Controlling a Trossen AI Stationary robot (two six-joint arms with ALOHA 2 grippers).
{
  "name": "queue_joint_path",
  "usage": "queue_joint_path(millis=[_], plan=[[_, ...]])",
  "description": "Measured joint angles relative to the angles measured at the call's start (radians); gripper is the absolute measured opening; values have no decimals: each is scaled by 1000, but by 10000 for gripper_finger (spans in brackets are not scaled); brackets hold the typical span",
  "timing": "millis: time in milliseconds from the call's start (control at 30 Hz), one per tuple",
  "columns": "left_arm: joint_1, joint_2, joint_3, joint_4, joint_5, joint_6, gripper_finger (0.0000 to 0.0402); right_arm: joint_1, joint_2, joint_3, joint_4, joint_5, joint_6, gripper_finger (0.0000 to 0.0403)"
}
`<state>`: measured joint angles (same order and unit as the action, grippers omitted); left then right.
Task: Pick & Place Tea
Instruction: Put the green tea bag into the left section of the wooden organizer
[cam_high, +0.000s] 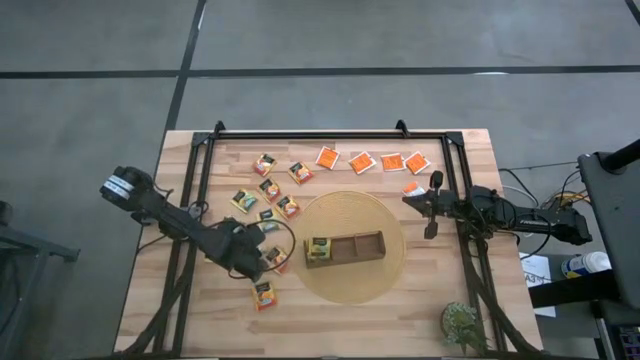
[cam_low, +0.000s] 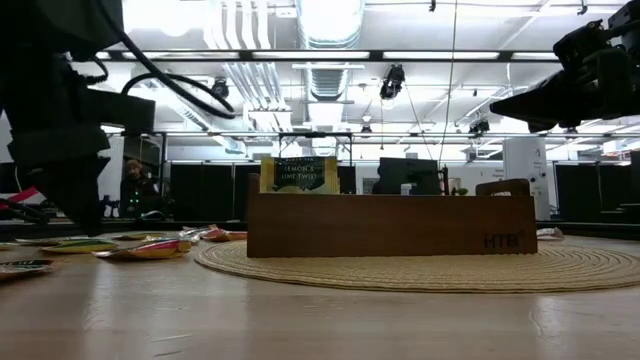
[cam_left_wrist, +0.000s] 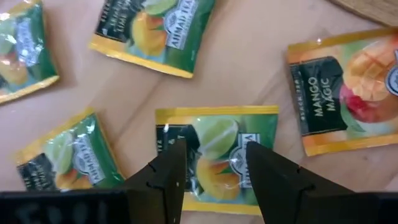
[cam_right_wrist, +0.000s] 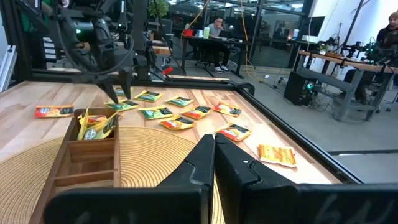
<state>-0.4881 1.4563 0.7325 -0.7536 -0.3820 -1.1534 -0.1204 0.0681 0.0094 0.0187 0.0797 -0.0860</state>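
Tea sachets lie flat on the wooden table: green-and-yellow and yellow-orange ones (cam_high: 269, 189) at the left, bright orange ones (cam_high: 362, 162) along the far side. A brown wooden tray (cam_high: 358, 247) sits on a round woven mat (cam_high: 350, 285); its left compartment holds a green sachet (cam_high: 320, 246) standing on edge. My left gripper (cam_left_wrist: 214, 177) is open and points steeply down over one green-and-yellow sachet (cam_left_wrist: 217, 149), a finger over each side of its middle; I see no touch. My right gripper (cam_right_wrist: 214, 152) hovers shut and level at the mat's right edge.
Four other sachets (cam_left_wrist: 152, 28) (cam_left_wrist: 68, 158) (cam_left_wrist: 345, 87) lie close around the one under my left gripper. A lone sachet (cam_high: 265, 294) lies nearer the front edge. Black frame rails (cam_high: 330, 136) border the table. A small plant (cam_high: 462, 322) stands front right.
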Motion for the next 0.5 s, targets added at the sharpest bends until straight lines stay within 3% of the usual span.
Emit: queue_joint_path(millis=[500], plan=[[0,-2,-15,108,94,87,161,0,0,0,0,0,0,8]])
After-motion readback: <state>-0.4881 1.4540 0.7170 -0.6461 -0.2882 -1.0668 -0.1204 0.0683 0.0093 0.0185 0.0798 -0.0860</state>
